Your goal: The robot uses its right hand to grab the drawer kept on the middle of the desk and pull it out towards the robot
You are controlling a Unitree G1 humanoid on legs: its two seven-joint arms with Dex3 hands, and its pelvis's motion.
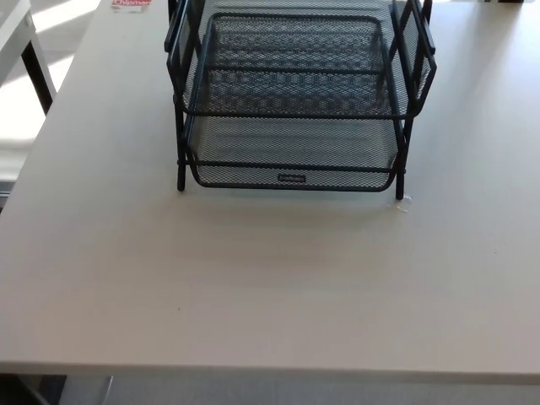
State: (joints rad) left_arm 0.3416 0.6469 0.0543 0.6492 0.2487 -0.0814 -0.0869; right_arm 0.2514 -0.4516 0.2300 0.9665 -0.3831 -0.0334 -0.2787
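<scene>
A black wire-mesh drawer rack (pixel 295 93) stands at the middle back of the light grey desk (pixel 270 287). Its lower mesh tray (pixel 291 156) sits in the frame, with a small label plate (pixel 291 178) on its front rim facing me. An upper mesh tray (pixel 291 63) sits above it. Neither of my hands shows in the head view.
A red and white item (pixel 132 3) lies at the desk's far left edge. The desk's front edge (pixel 270 369) runs across the bottom of the picture. A black table leg and white frame (pixel 29 59) stand off the left side, over the bright floor.
</scene>
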